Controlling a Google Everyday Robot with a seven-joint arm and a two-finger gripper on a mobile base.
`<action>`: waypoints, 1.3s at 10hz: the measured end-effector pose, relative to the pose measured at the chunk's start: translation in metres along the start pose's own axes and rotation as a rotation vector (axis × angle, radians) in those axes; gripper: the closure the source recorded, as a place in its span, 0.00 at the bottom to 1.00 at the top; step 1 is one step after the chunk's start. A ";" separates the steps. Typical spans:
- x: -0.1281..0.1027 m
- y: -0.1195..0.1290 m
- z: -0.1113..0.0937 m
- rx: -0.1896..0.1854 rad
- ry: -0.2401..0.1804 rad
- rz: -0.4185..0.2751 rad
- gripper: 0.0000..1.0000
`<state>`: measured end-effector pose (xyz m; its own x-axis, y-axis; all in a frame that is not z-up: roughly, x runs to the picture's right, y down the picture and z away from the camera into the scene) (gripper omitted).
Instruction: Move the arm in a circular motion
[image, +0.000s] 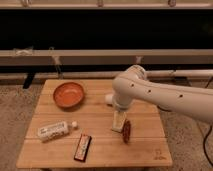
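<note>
The white glossy arm (160, 95) reaches in from the right over the wooden table (95, 147), with a rounded joint above the table's middle. Its narrow pale tip carries the gripper (118, 125), which points down at the table surface right of centre. A dark reddish-brown object (126, 131) lies on the table right beside the gripper's tip.
An orange bowl (68, 94) sits at the back left of the table. A white bottle (55, 130) lies on its side at the front left. A dark snack packet (83, 147) lies near the front edge. A dark wall with rails runs behind the table.
</note>
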<state>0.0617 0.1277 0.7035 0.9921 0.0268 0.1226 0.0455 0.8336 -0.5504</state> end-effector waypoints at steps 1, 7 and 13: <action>0.004 0.016 0.003 -0.005 0.007 -0.018 0.20; -0.037 0.089 0.002 -0.031 0.016 -0.187 0.20; -0.155 0.106 -0.010 -0.044 0.009 -0.454 0.20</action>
<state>-0.0863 0.2068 0.6178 0.8716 -0.3406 0.3526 0.4806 0.7359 -0.4769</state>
